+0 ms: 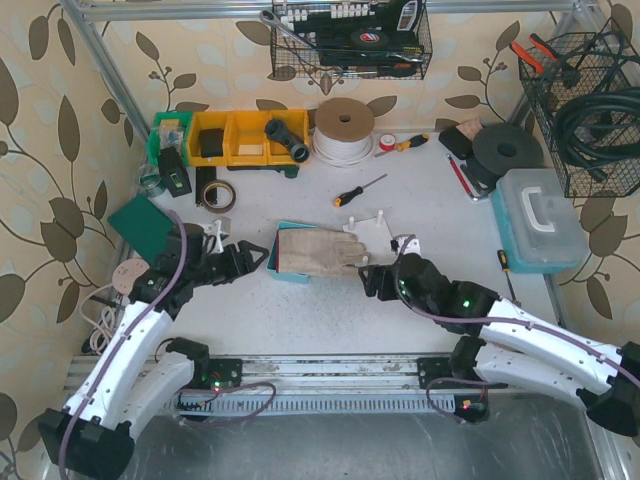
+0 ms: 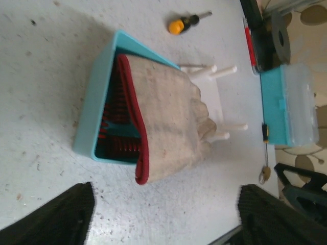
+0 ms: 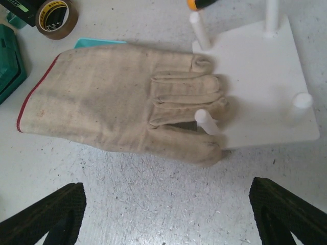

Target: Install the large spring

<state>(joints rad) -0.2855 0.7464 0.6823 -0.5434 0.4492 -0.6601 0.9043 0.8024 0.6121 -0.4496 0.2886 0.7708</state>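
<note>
Springs [image 2: 122, 147], red coils, lying in teal box [image 2: 97, 87] under glove [image 2: 168, 112]; left hand [image 2: 166, 217], right hand [image 3: 166, 214] spread wide, holding nothing.

The glove [image 3: 112, 102] is coarse cloth, the tray [image 2: 94, 102] smooth plastic.

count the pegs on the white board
4 pegs, one per board corner, right wrist view: top left, top right, bottom right, bottom left by the glove. The glove may hide others.

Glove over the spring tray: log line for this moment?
glove: draped over teal tray | springs: in tray | left gripper: open | right gripper: open
</note>
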